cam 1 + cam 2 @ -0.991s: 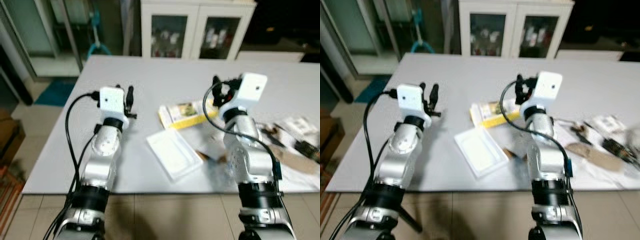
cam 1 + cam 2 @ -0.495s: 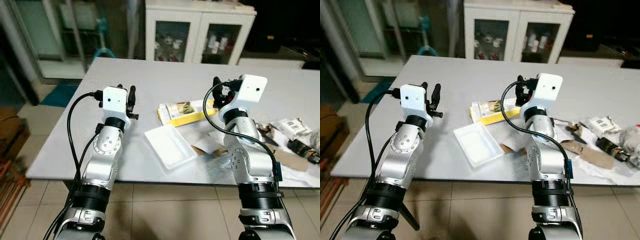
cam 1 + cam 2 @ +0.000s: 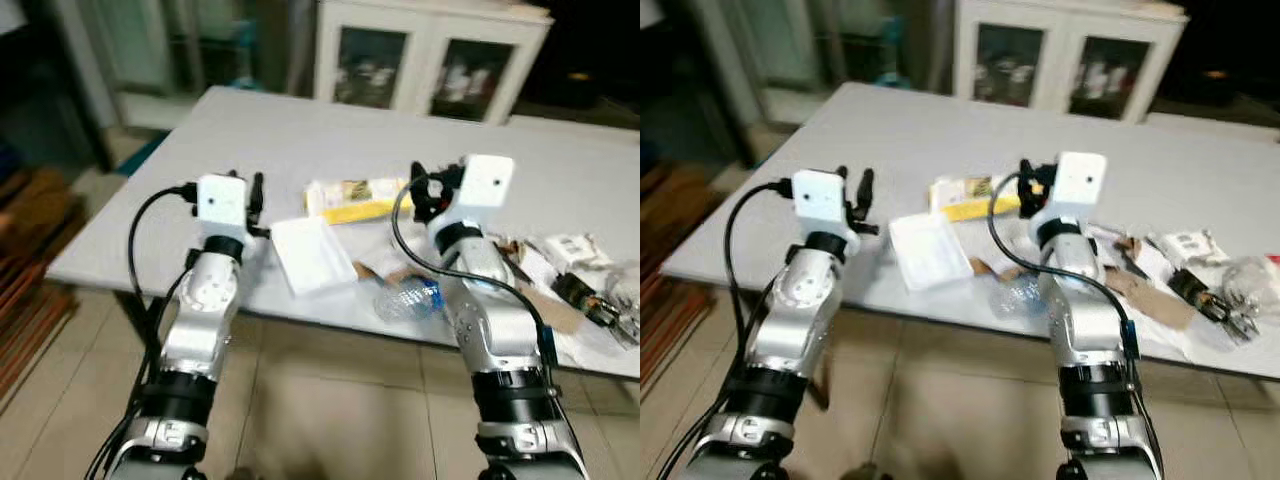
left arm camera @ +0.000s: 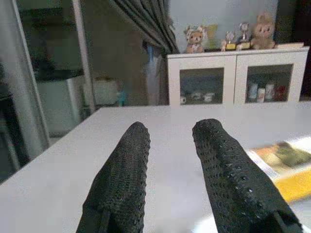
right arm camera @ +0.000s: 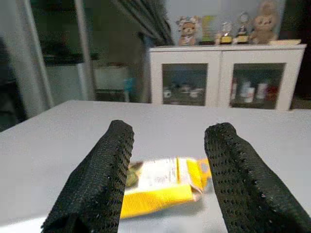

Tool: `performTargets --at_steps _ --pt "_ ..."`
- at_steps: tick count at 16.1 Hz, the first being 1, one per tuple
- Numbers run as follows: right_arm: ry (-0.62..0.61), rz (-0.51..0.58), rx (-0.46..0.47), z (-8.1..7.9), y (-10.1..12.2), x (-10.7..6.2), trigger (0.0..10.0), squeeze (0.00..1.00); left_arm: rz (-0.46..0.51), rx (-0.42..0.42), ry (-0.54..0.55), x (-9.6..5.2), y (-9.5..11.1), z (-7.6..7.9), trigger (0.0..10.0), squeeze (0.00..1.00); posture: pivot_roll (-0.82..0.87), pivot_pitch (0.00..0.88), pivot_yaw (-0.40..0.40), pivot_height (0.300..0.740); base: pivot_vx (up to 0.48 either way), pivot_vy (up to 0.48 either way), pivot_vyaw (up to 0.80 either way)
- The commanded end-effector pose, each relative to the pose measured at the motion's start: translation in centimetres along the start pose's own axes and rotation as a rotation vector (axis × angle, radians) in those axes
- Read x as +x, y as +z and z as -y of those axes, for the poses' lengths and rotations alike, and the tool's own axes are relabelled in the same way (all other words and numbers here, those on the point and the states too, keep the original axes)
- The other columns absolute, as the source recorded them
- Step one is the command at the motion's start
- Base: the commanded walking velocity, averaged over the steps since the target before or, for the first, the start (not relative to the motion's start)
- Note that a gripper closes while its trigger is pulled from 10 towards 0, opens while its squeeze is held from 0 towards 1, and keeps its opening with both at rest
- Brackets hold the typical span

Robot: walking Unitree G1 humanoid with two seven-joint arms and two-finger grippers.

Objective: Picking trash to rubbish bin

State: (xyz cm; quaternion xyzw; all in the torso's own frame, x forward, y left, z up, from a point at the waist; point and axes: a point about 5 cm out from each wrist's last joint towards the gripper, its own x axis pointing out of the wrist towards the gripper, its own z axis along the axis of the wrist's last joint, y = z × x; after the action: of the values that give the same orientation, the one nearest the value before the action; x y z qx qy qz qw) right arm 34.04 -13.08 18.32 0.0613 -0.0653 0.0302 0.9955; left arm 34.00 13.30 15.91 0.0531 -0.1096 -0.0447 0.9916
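Tray [image 3: 308,255] — white, nothing in it — lies between left tool [image 4: 170,165] and right tool [image 5: 167,170], both spread.

Two silver jointed arms carry white box-shaped wrist housings, looping black cables and textured black gripper fingers [image 4: 121,179].

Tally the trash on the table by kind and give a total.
Yellow snack box: 1
White foam tray: 1
Clear plastic bottle: 1
Brown cardboard scraps: 1 pile
White printed packet: 1
Crumpled clear wrapper: 1
Total: 6; the clutter at the right is too blurred to split further.
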Motion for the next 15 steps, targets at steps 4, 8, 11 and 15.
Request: performTargets --at_steps 4,8,11,15 --pt "-0.038 -0.009 -0.002 1.19 0.14 -0.09 10.0 0.00 0.016 -0.008 -0.034 0.21 0.54 1.16 10.0 0.00 0.02 0.016 -0.038 0.740 0.000 -0.415 0.00" --pt "-0.042 -0.018 -0.002 1.22 0.04 -0.14 10.0 0.00 0.001 0.009 -0.047 0.27 0.33 0.89 10.0 0.00 0.02 0.016 -0.035 0.740 0.254 -0.340 0.00" --pt "-0.040 -0.020 -0.001 1.16 0.02 -0.13 10.0 0.00 -0.001 0.021 -0.050 0.30 0.32 0.86 10.0 0.00 0.02 0.017 -0.034 0.740 0.317 -0.340 0.00" --pt "-0.039 -0.022 0.000 1.13 -0.02 -0.10 10.0 0.00 -0.004 0.018 -0.057 0.28 0.24 1.04 10.0 0.00 0.02 0.015 -0.033 0.740 0.142 -0.095 0.00"
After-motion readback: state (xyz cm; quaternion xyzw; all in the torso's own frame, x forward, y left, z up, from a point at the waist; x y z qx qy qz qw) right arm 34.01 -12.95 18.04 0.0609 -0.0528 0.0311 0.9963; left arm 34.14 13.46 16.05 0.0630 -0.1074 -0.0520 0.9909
